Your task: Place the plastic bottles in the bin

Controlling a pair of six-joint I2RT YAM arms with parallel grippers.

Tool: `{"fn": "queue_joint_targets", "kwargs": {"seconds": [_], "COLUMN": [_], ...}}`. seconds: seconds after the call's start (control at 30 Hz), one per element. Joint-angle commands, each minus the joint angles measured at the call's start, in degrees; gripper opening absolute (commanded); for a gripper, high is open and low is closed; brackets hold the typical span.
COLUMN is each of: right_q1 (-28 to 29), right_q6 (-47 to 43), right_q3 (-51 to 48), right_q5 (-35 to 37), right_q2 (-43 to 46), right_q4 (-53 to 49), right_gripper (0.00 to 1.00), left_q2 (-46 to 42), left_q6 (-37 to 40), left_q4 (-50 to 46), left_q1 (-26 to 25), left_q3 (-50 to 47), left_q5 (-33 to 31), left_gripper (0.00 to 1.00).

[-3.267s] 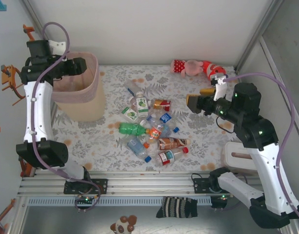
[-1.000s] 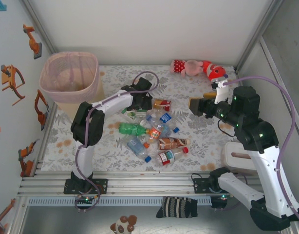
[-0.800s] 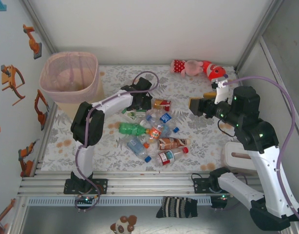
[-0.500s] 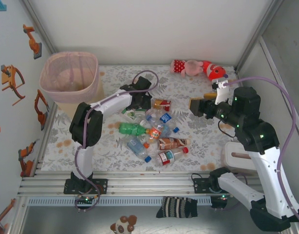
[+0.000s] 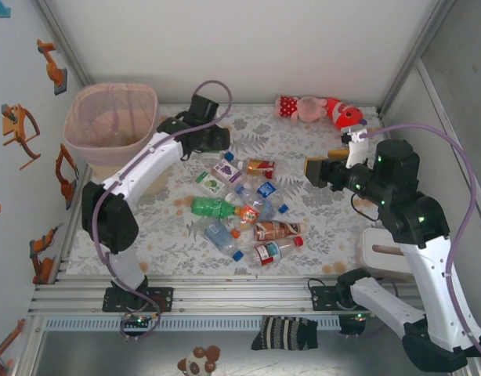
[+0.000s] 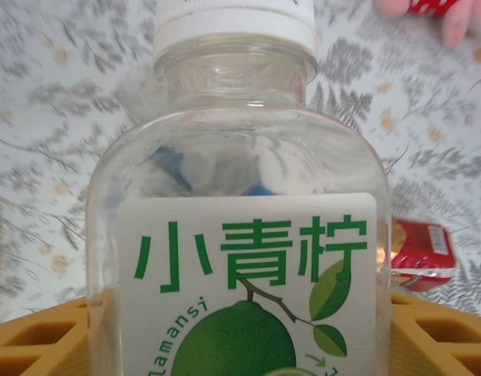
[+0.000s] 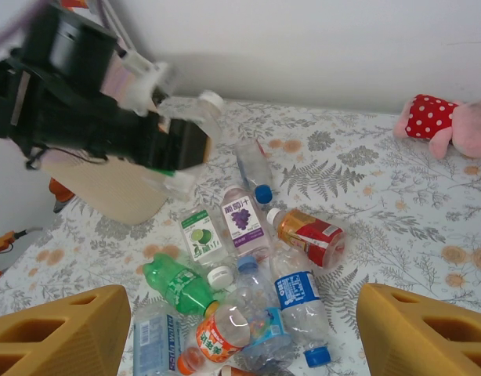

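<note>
Grip first: your left gripper (image 5: 211,139) is clamped on a lime-label bottle (image 6: 240,235), clear with a white cap, and its yellow fingers (image 6: 37,338) press against both sides of the body. From above, that gripper hangs over the table just right of the bin (image 5: 150,98), level with its right wall and not over the opening. The back edge of the bottle pile is the nearest thing to the bottle you hold.

The pile of bottles (image 5: 244,205) lies on the floral cloth further right of the bin and nearer to you. It includes a green bottle (image 5: 213,207), a grape-label bottle (image 7: 242,219) and a red-label bottle (image 7: 311,233), several touching or overlapping.

Your right gripper (image 5: 309,168) hovers beyond the pile, well apart from the bin. Its jaws are spread wide with nothing between them.

A plush toy (image 5: 319,108) lies along the back wall, far right of the bin. A white box (image 5: 385,249) sits at the near right, farthest from the bin.
</note>
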State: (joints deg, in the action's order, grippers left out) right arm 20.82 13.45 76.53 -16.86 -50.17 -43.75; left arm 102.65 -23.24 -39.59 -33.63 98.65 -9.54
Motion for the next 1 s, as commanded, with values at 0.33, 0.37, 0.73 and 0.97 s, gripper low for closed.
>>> {"fn": "queue_joint_targets", "kwargs": {"seconds": [0.33, 0.37, 0.73, 0.97], "right_q1": [0.1, 0.1, 0.1, 0.1], "right_q6": [1.3, 1.2, 1.5, 1.7], "right_q3": [0.7, 0.8, 0.6, 0.5], "right_q5": [-0.8, -0.9, -1.5, -1.4], "right_q2": [-0.7, -0.8, -1.3, -1.2], "right_q4": [1.5, 1.6, 2.1, 2.0], "right_gripper": [0.75, 0.75, 0.75, 0.75], "left_q2": [-9.5, -9.9, -12.4, -10.0], "left_q6": [11.6, 12.0, 14.3, 15.9], "left_q4": [-12.3, -12.6, -15.0, -13.3], "left_q1": [9.4, 10.4, 30.4, 36.2], "left_q3": [18.5, 19.0, 19.0, 13.6], "left_q5": [0.3, 0.4, 14.8, 25.0], "left_gripper": [0.70, 0.70, 0.71, 0.71]}}
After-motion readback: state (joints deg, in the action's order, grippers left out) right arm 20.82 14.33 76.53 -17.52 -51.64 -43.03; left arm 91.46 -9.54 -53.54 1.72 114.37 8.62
